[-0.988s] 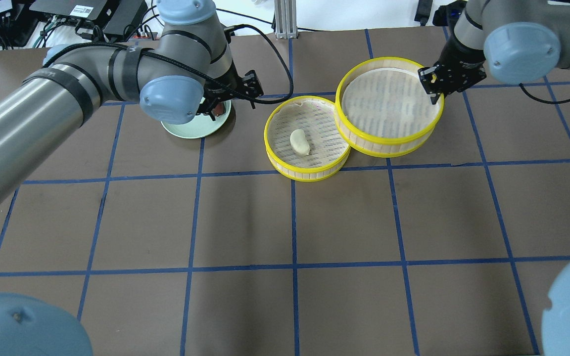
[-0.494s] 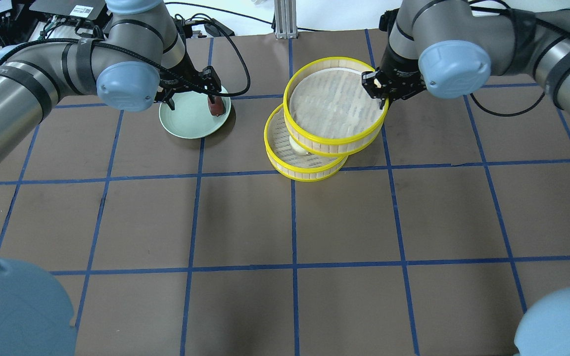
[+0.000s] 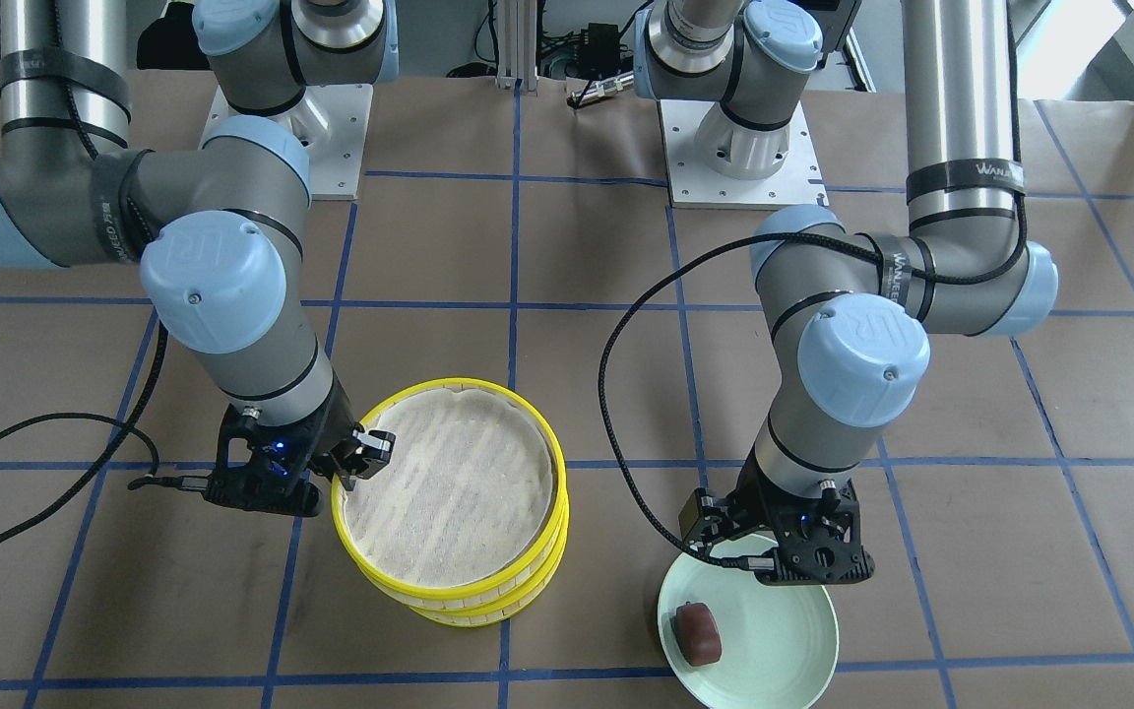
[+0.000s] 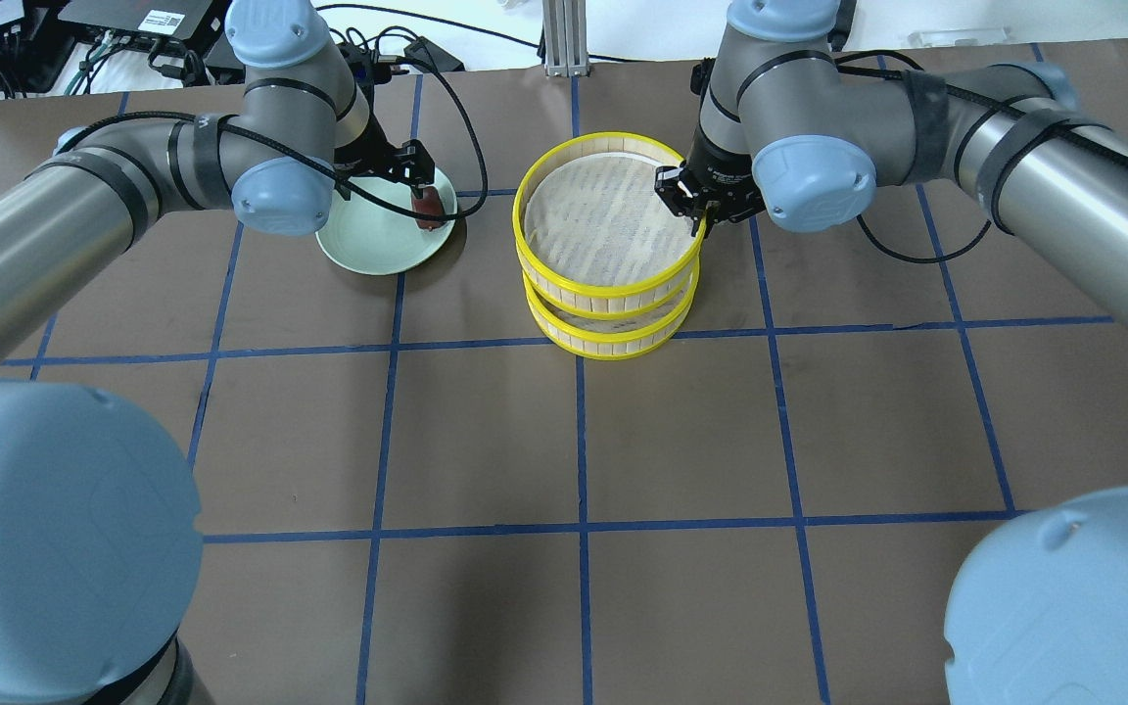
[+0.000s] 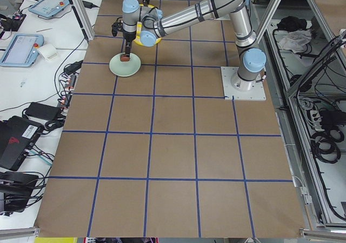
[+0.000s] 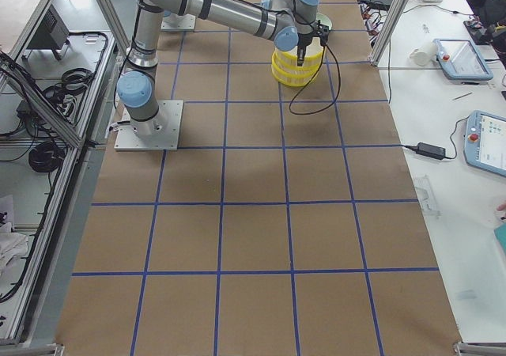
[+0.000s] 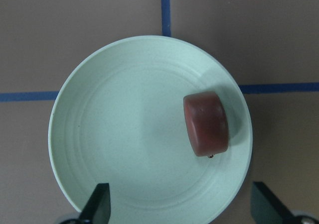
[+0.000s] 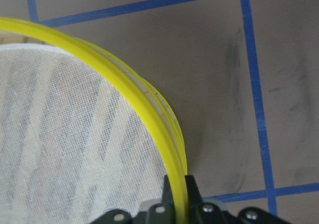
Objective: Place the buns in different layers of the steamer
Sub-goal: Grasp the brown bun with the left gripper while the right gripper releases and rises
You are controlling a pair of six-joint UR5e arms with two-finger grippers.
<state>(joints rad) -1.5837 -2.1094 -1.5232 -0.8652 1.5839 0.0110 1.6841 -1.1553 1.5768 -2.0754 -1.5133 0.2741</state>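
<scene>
Steamer (image 4: 603, 220) stands two-tiered, yellow-rimmed, white cloth inside.

Steamer trays: two, stacked: upper tray (image 4: 609, 211), rim pinched in right pincer (image 8: 180, 184); lower tray (image 4: 613, 335) straight beneath it. Buns in sight: one, reddish-brown bun (image 7: 206, 123), near left pincer (image 7: 180, 200), toward one fingertip. Plates: one, green plate (image 7: 124, 134), under left pincer, carrying bun. Pincers: two. One desk (image 4: 574, 441) under all.
</scene>
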